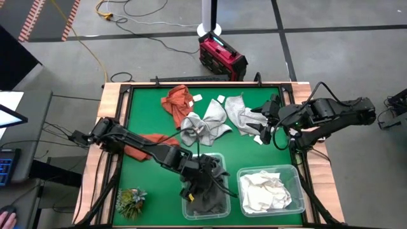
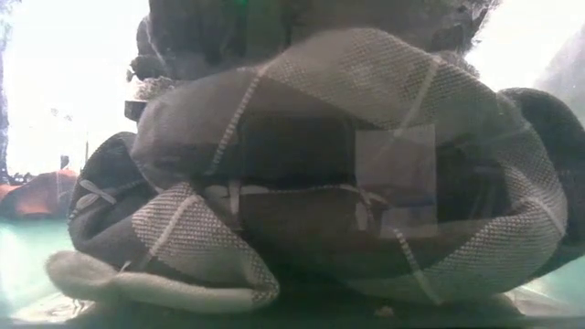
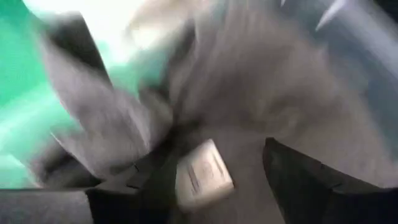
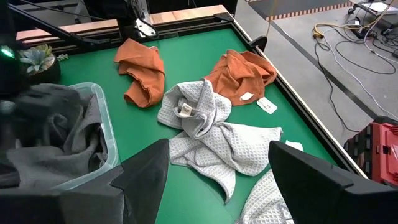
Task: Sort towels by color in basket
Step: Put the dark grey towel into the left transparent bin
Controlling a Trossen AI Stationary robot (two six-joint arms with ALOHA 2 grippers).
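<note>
The dark grey towels (image 1: 206, 191) fill the bin (image 1: 224, 207) at the desk's near edge, under the released left claw (image 1: 194, 184). It should lift straight up, snagging nothing. The right claw (image 1: 270, 124), spread empty, hovers over a light grey towel (image 1: 238, 114).

A green table (image 1: 140, 114) framed in wood is seen. Two rust-orange towels (image 1: 178, 100) and two light grey towels (image 1: 203, 124) are spread on its middle and far part. Two clear bins (image 1: 294, 173) are set along the near edge, and a small plant tuft (image 1: 130, 202) at the near left corner.
</note>
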